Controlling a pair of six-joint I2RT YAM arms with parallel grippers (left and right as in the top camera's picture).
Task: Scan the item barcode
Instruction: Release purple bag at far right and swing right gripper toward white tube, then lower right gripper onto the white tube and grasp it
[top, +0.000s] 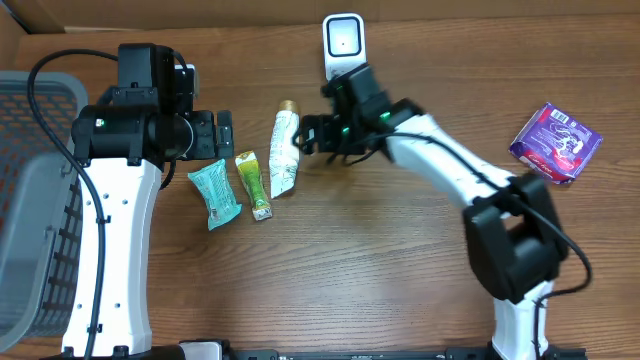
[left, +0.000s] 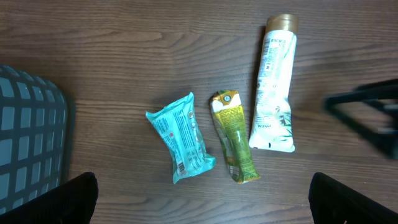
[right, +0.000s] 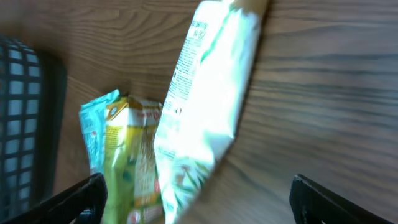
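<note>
Three items lie side by side on the wooden table: a teal packet (top: 214, 195) (left: 182, 137), a green-yellow packet (top: 254, 185) (left: 234, 135) and a white tube (top: 285, 152) (left: 274, 84) with a gold cap. A white barcode scanner (top: 342, 40) stands at the back centre. My right gripper (top: 312, 135) (right: 199, 202) is open just right of the tube (right: 208, 93), whose flat end lies clear of its fingers. My left gripper (top: 222, 135) (left: 202, 205) hovers open above the teal packet, holding nothing.
A grey mesh basket (top: 30, 200) (left: 31, 137) stands at the left edge. A purple packet (top: 556, 142) lies at the far right. The right arm stretches from the table's front right towards the scanner.
</note>
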